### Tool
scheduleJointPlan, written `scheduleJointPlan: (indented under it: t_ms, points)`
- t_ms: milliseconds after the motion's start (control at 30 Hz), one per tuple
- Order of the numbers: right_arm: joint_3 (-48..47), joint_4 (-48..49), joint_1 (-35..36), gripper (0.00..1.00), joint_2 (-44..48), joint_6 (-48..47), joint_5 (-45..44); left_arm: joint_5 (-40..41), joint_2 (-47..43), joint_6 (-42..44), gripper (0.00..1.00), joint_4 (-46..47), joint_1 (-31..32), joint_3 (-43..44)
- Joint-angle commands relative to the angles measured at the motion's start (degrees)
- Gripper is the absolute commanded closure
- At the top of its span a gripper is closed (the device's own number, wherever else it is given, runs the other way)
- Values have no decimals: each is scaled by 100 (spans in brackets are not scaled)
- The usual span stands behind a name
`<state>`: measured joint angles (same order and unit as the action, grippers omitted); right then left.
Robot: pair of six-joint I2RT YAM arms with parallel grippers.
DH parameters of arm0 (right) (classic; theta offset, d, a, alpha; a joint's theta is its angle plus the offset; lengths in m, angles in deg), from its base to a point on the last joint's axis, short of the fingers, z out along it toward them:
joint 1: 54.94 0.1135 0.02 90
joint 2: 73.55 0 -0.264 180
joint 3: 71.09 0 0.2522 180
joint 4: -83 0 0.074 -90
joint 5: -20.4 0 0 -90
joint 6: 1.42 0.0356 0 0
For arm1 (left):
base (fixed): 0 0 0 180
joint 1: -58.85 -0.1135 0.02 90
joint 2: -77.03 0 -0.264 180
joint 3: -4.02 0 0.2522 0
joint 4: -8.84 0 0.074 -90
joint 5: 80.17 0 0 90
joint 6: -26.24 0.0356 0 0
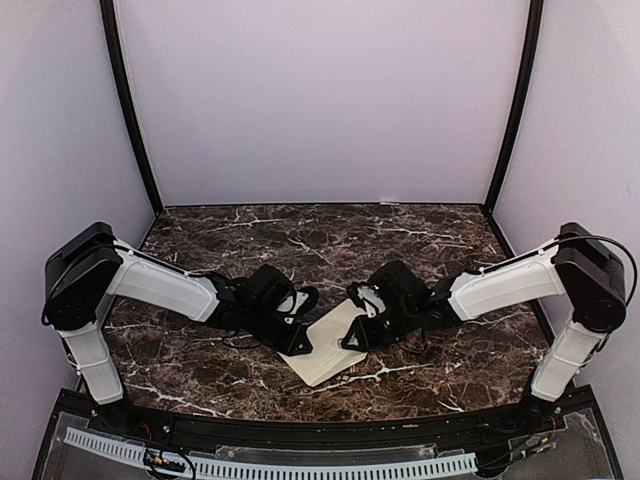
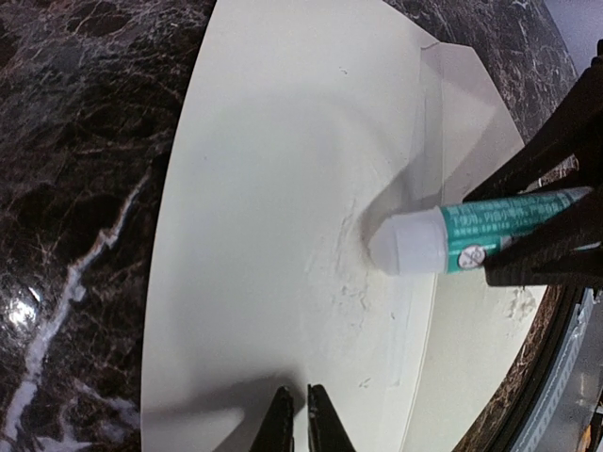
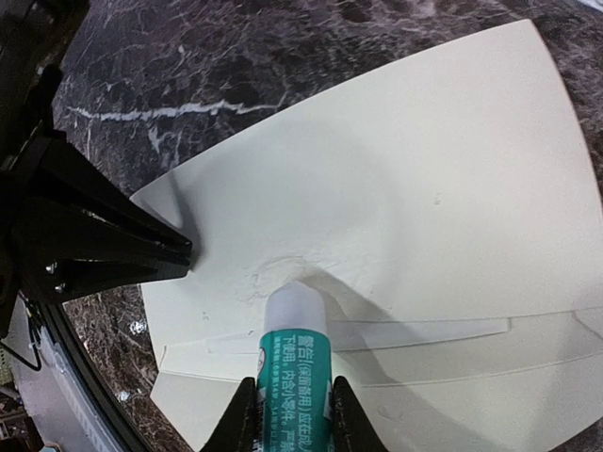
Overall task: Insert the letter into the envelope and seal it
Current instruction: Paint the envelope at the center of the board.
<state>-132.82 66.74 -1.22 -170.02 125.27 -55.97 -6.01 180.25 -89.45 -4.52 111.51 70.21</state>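
The cream envelope (image 1: 325, 360) lies flat on the marble table, its flap (image 2: 471, 104) open. My right gripper (image 3: 292, 388) is shut on a teal glue stick (image 3: 294, 363) whose white tip touches the envelope (image 3: 424, 169) near the flap fold, where smeared glue shows. The stick also shows in the left wrist view (image 2: 452, 240). My left gripper (image 2: 294, 400) is shut, its tips resting on the envelope's face (image 2: 273, 188) near its edge. In the top view the left gripper (image 1: 298, 345) and the right gripper (image 1: 353, 340) are apart over the envelope. The letter is not in view.
Dark marble table (image 1: 440, 240) with plain walls behind and at the sides. A black rail and a white strip (image 1: 300, 465) run along the near edge.
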Motion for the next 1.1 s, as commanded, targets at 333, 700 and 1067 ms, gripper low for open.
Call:
scheduleJointPlan:
  t_ms: [333,700,1067]
  points:
    - [-235,-419,424,95,-373,258,-142,176,-52,61,94,-570,15,-81]
    - [220,-665,-106,95,69,636,-746,195,-69,57,94,-569,11,-118]
    - [222,-189,-326,95,458,116,-259,167,-68,34,94,-520,15,-93]
